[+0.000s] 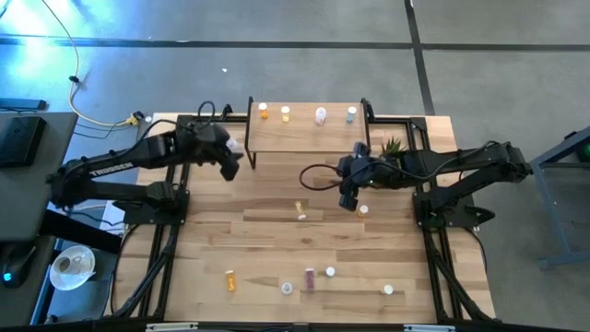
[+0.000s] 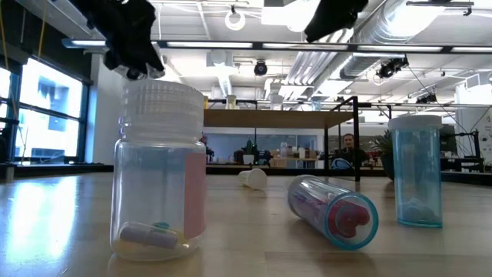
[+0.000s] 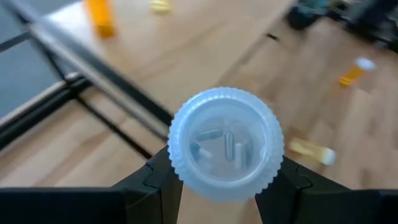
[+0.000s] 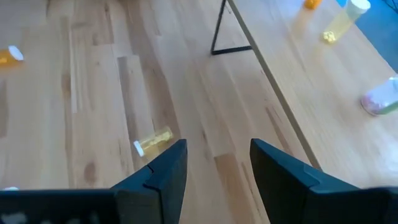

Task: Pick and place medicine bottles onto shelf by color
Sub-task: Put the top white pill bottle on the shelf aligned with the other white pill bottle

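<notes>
The left arm's dark two-fingered hand (image 3: 222, 186) is gripping a pale bluish-white pill bottle with a ribbed white cap (image 3: 226, 144), its fingers (image 3: 155, 180) pressing on both sides of the cap, with capsules showing through the top. In the overhead view that hand (image 1: 230, 164) is hovering just beside the 9 o'clock end of the small shelf with a light wooden top and thin black legs (image 1: 304, 138), which is standing at the 12 o'clock edge of the light plank table (image 1: 203, 267).

Four bottles are standing in a row along the shelf's far edge: an orange one (image 1: 264, 112), a pale yellow one (image 1: 285, 114), a pinkish-purple one (image 1: 321, 115) and a bluish one (image 1: 351, 114).

The right arm's hand (image 1: 348, 197) is hanging released and empty above the table at the shelf's 4 o'clock corner, its fingers (image 4: 163, 171) standing apart over bare planks. A yellow bottle (image 1: 300, 210) is lying on its side at the table's centre, at 9 o'clock from that hand, and a white-capped bottle (image 1: 363, 209) is sitting just beside the hand at 4 o'clock.

Toward the table's 6 o'clock edge, an orange bottle (image 1: 230, 278), a purple bottle (image 1: 309, 278) and several white-capped ones (image 1: 388, 290) are lying scattered. A small green potted plant (image 1: 394, 148) is sitting at the shelf's 3 o'clock end.
</notes>
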{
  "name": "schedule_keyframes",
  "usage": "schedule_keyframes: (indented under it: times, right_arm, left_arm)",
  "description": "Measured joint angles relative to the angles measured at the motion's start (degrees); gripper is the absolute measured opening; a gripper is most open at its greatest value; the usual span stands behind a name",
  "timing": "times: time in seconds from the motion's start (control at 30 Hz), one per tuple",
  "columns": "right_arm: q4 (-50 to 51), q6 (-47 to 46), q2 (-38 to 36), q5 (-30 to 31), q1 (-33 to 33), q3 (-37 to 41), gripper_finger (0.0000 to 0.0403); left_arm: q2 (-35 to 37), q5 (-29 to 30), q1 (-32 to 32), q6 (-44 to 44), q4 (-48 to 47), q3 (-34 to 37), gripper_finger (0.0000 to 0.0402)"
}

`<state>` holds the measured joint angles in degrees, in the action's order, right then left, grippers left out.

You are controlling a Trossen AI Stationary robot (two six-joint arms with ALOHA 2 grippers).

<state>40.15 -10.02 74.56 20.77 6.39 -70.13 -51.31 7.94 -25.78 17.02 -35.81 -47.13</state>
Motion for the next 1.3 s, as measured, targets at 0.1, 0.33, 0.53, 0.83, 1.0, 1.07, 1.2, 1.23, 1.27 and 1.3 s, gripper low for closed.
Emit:
schedule_keyframes:
  times: [0.1, 0.33, 0.53, 0.83, 1.0, 1.07, 1.2, 1.23, 1.27, 1.3]
  right_arm:
    - [-1.09, 0.02, 0.00, -0.32, 0.00, 0.00, 0.0167]
    - [-2.15, 0.02, 0.20, -0.37, 0.00, 0.00, 0.0167]
    - [-4.48, 2.76, 2.35, -0.41, 0.00, 0.02, 0.0167]
    - [-10.39, 7.52, 6.05, -2.72, 0.00, 0.02, 0.0188]
    - [-14.33, 11.38, 6.94, -7.08, 0.00, 0.04, 0.0208]
    - [-16.67, 13.35, 6.97, -10.05, 0.00, 0.04, 0.0212]
    - [-22.07, 16.01, 6.97, -14.24, 0.02, 0.04, 0.0213]
    - [-23.14, 16.40, 6.98, -14.96, 0.02, 0.04, 0.0213]
    - [-24.27, 16.76, 7.17, -15.42, 0.00, 0.07, 0.0213]
    - [-25.31, 17.55, 7.45, -15.55, 0.00, 0.07, 0.0213]
  left_arm:
    - [-0.17, 0.20, 4.80, 1.00, 0.06, 0.00, 0.0145]
    - [-1.73, 2.36, 15.17, 2.36, 3.93, 0.00, 0.0145]
    - [-6.35, 3.91, 21.16, 1.86, 9.33, 0.00, 0.0145]
    - [-15.88, 4.83, 26.19, -1.31, 18.46, 0.00, 0.0145]
    - [-20.08, 4.67, 27.23, -1.22, 21.25, 0.00, 0.0145]
    - [-21.34, 4.68, 27.45, -1.20, 21.75, 0.00, 0.0145]
    - [-23.62, 4.68, 28.02, -1.20, 24.06, 0.00, 0.0145]
    - [-24.09, 4.68, 28.19, -1.20, 24.54, 0.00, 0.0145]
    - [-24.58, 4.68, 28.31, -1.22, 25.47, 0.00, 0.0145]
    - [-25.01, 4.68, 28.51, -1.22, 26.10, 0.00, 0.0145]
